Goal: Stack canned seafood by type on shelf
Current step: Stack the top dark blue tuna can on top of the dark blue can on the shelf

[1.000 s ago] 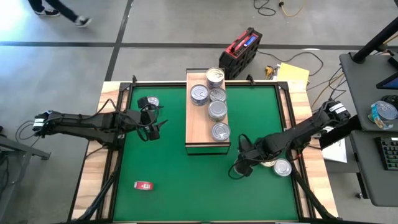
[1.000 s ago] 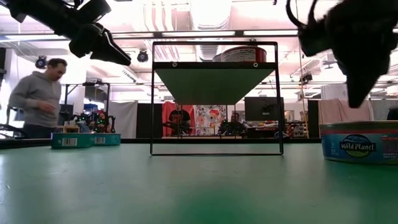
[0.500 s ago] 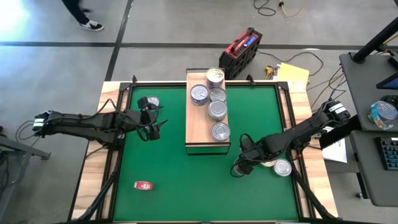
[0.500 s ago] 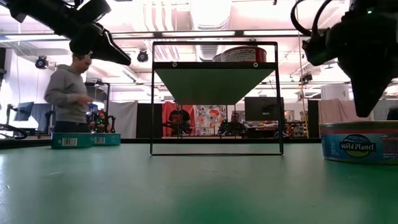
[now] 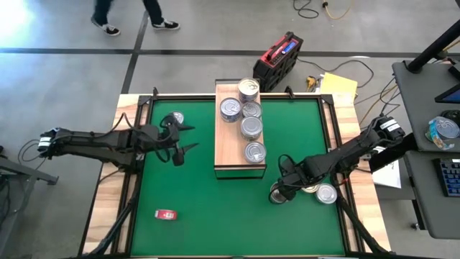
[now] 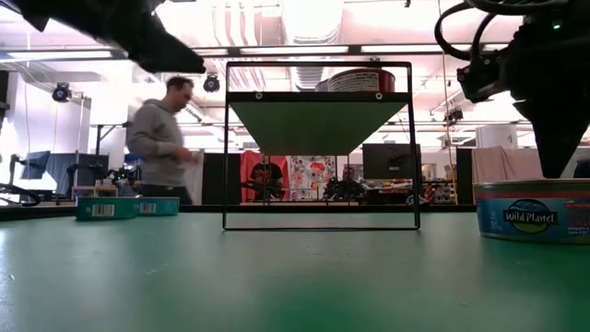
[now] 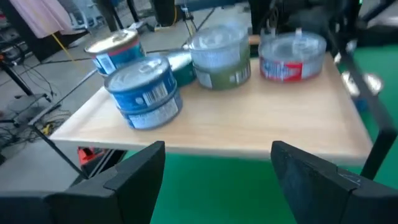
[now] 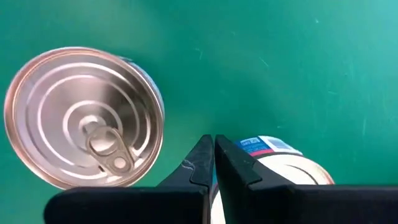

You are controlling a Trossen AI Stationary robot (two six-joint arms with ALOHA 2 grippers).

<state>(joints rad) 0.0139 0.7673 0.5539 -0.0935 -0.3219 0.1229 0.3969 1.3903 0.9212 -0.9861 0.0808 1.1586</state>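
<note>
Right gripper (image 8: 213, 163) jaws clenched and empty over two tins; left gripper (image 7: 217, 163) jaws released, empty, facing the shelf (image 5: 231, 155).
I risk knocking the silver-lidded tin (image 8: 84, 117) or the Wild Planet tin (image 6: 532, 210) across the green surface (image 5: 208, 208) if I descend clenched; at least seven tins already sit on the shelf.

Shiny metal cans (image 5: 252, 128), matt wood shelf (image 5: 228, 155)

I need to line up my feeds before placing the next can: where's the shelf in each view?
High view: the shelf centre, toward the far edge.
Low view: middle, seen end-on from below.
Left wrist view: across the middle, cans on top.
Right wrist view: not in it.
Shared landmark: the green mat.
</note>
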